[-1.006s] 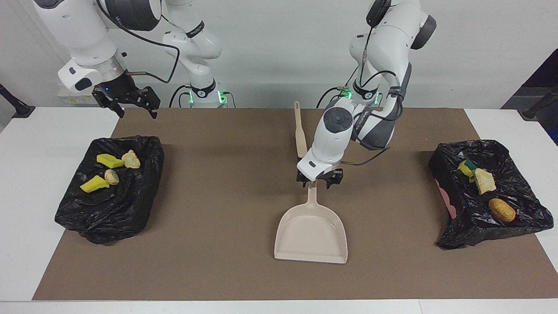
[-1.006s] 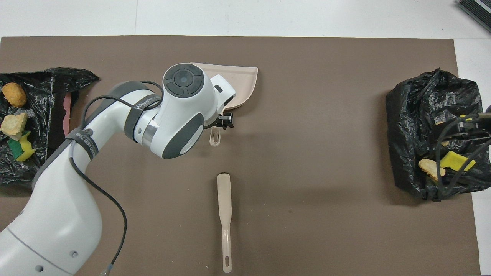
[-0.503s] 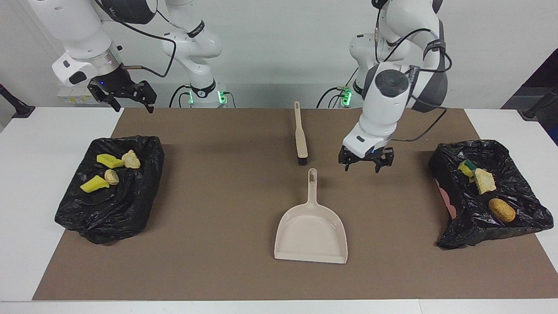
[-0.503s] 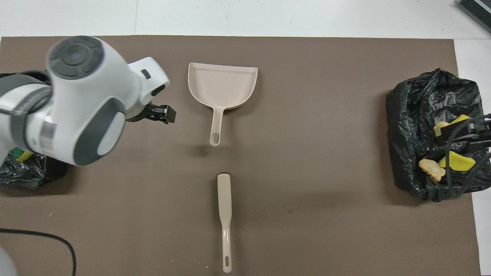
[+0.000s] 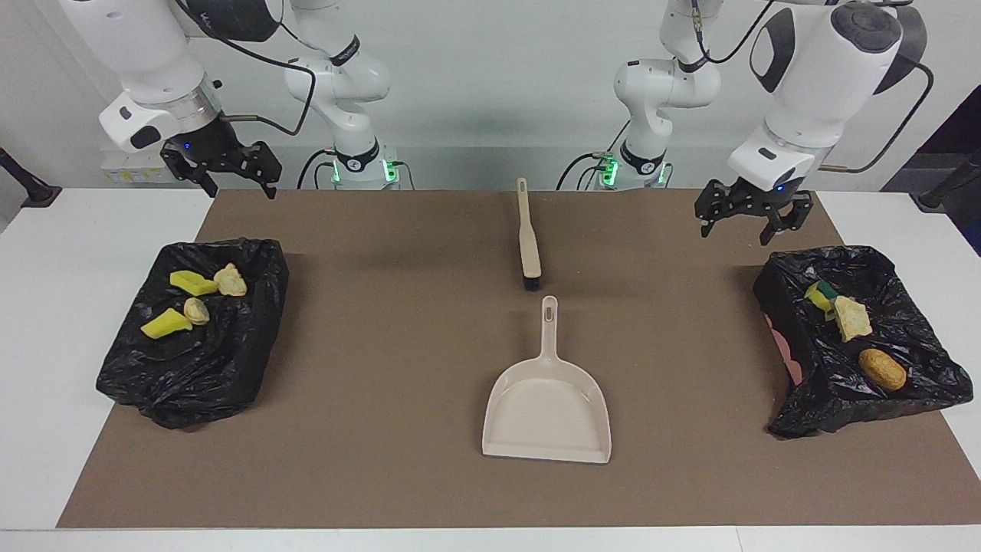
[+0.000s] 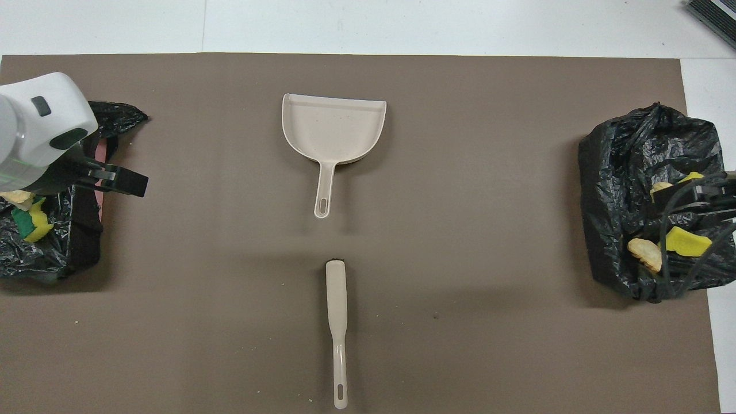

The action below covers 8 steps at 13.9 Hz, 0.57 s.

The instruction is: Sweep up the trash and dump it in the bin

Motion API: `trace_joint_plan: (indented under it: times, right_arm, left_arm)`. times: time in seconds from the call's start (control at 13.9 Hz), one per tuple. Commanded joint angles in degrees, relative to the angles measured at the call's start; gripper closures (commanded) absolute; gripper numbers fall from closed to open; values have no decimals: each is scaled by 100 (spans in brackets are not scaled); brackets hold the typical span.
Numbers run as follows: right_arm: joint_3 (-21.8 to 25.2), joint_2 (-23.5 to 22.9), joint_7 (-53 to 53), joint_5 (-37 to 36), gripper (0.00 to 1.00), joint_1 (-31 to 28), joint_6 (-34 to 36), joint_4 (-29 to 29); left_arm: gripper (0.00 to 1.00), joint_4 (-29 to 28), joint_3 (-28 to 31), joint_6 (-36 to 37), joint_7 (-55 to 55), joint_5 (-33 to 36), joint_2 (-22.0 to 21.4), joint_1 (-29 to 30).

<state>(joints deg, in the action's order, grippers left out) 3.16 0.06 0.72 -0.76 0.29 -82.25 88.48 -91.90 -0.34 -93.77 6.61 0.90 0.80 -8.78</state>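
We see two arms built of glossy white rounded shells with dark grey joint caps and dark bands ringing some segments. Each wrist ends in a silvery collar above a black, angular left claw (image 5: 752, 220) and right claw (image 5: 234, 173), each showing a small blue light. Black cables loop loosely along both arms. Green lights glow at the two bases.

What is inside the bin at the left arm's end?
Bin: a green-and-yellow sponge, a pale lump, a brown lump. Anything under the liner's folds is hidden.
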Motion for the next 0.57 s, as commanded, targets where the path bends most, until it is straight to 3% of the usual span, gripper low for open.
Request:
trace_joint_plan:
  times: [0.0,0.22,0.5]
  right_arm:
    - [27,3,156,50,0,-3,-19,-32]
    - [35,3,156,50,0,-12,-19,-32]
    - [27,3,156,6,0,-12,-28,-32]
  left_arm:
    - [0,505,296,525,227,-117,16,-106]
    - [0,874,315,842,218,-134,78,-45]
    - [0,797,271,948,174,-134,-123,61]
